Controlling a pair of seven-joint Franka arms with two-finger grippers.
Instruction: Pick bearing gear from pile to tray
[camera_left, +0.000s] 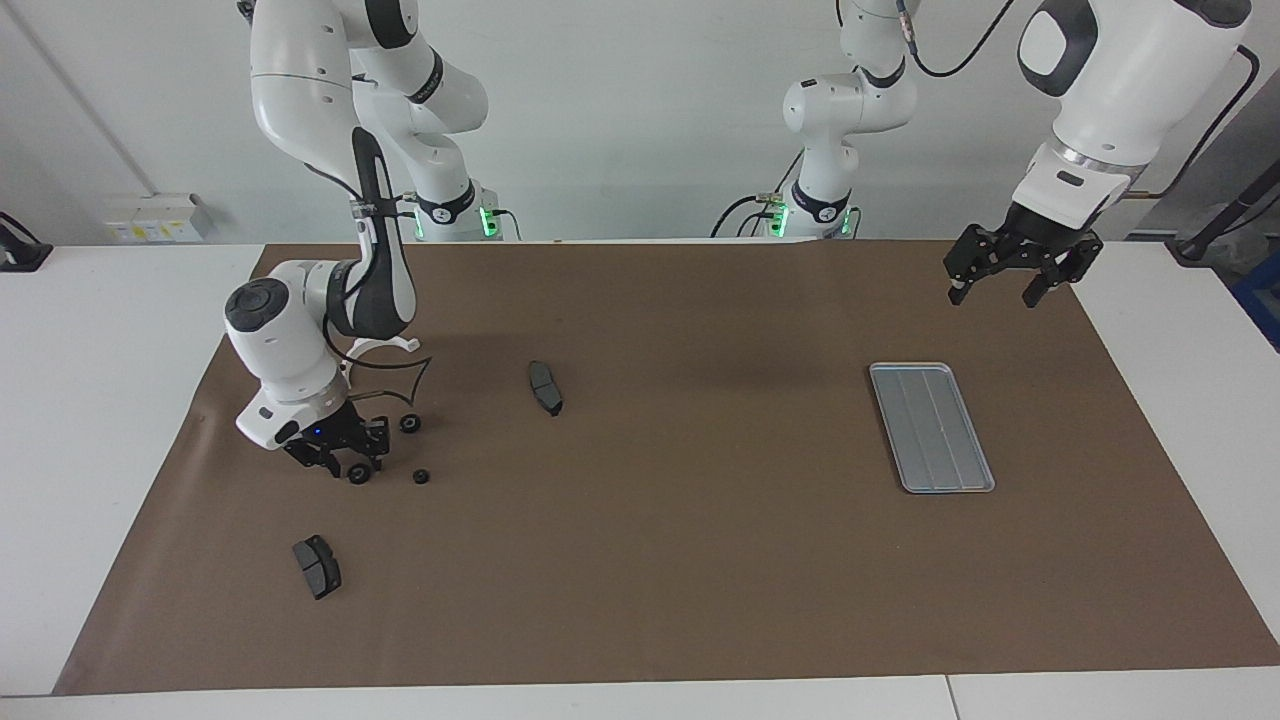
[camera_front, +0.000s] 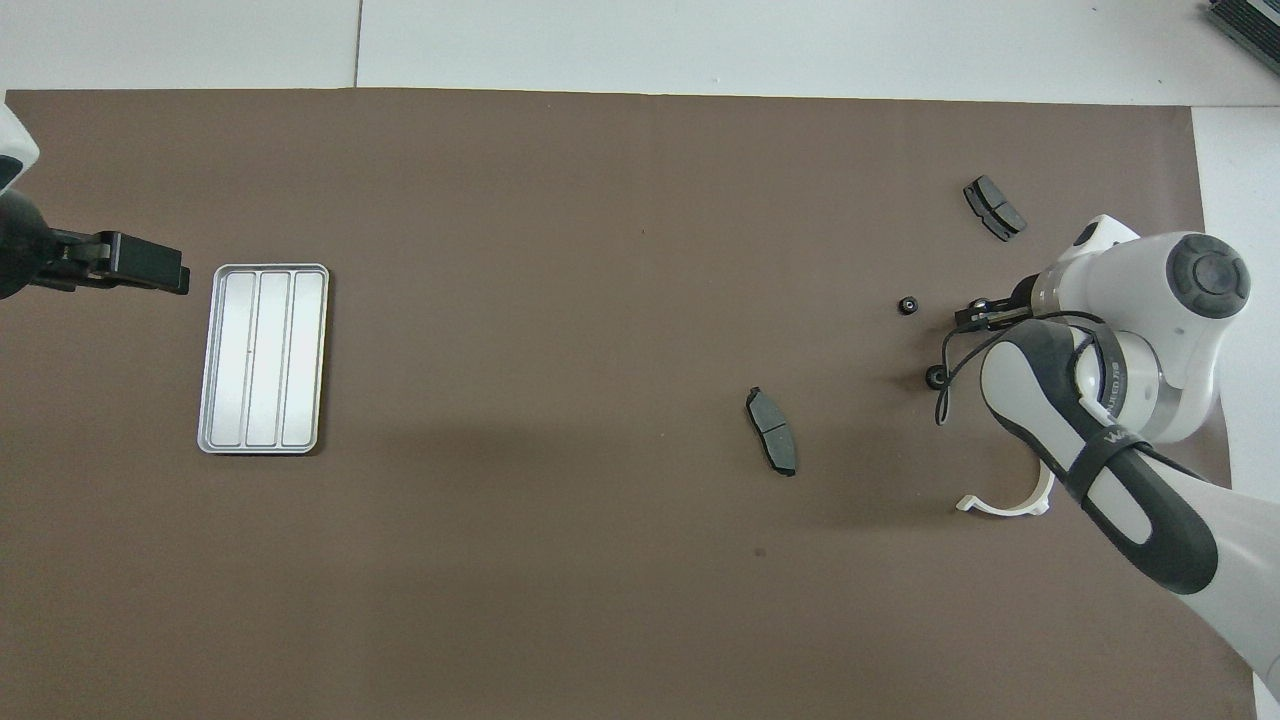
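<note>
The pile lies toward the right arm's end of the mat. It holds a white curved bracket (camera_left: 398, 344) (camera_front: 1000, 507), two dark grey pads (camera_left: 545, 388) (camera_left: 317, 567) and three tiny black round pieces. My right gripper (camera_left: 345, 462) (camera_front: 972, 317) is low over the mat, right at one round piece (camera_left: 359, 473). That piece is hidden under the hand in the overhead view. The other two round pieces (camera_left: 409, 423) (camera_left: 421, 476) lie beside it. The silver-grey tray (camera_left: 931, 428) (camera_front: 262, 357) is empty. My left gripper (camera_left: 996, 293) (camera_front: 182, 277) waits open in the air beside the tray.
A brown mat (camera_left: 700, 560) covers the table, with bare white table (camera_left: 100, 400) around it. The right arm's forearm (camera_front: 1100, 470) and a loose black cable (camera_left: 400, 385) hang over the bracket. The pads also show in the overhead view (camera_front: 771, 431) (camera_front: 994, 208).
</note>
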